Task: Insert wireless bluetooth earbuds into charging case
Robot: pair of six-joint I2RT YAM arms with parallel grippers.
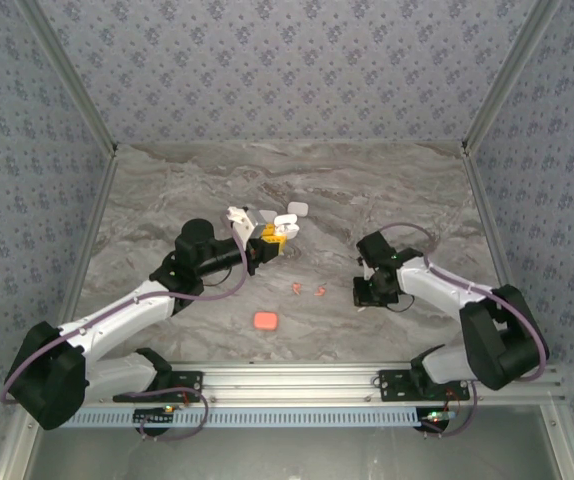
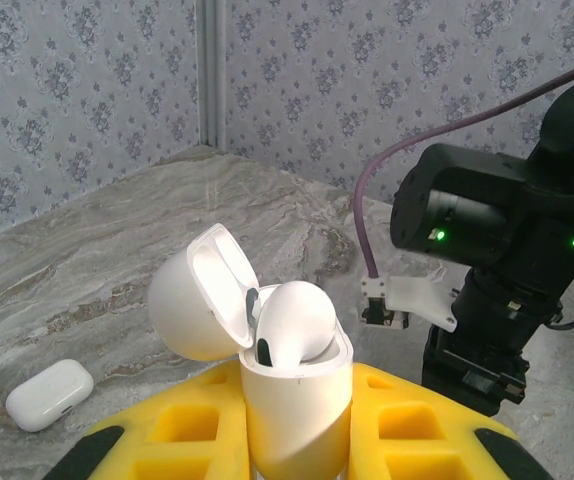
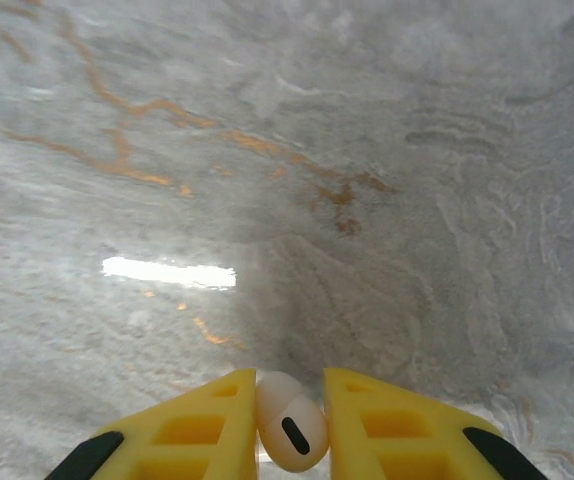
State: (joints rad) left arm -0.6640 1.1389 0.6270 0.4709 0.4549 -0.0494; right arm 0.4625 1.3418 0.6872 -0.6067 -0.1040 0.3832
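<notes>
The grey marbled table (image 1: pixel 387 190) sits between patterned walls, with both arms reaching out over it from the near edge. The left arm (image 1: pixel 127 310) stretches toward the middle of the table. The right arm (image 1: pixel 447 290) bends inward on the right side, well apart from the left. The left claw (image 2: pixel 297 380) has its yellow fingers (image 2: pixel 187 430) pressed against both sides of an open white case (image 2: pixel 297 415), holding it upright above the table with the lid (image 2: pixel 202 300) tipped back to the left. From above, this claw (image 1: pixel 270 236) hangs over the middle of the table. The right claw (image 3: pixel 289 385) points down close to the table and pinches a white earbud (image 3: pixel 292 425) between its two yellow fingers (image 3: pixel 217 420), the rounded head of the earbud toward the camera. From above, that claw (image 1: pixel 365 293) sits low over the right part of the table. An orange case (image 1: pixel 265 321) lies closed on the table near the front, between the two arms. A closed white case (image 2: pixel 50 393) lies flat on the table, below and to the left of the held one in the left wrist view. A second white earbud (image 2: pixel 297 320) rests in the open case, its head standing above the rim. Two orange earbuds (image 1: pixel 307 290) lie loose on the table, close together between the orange case and the right claw.
</notes>
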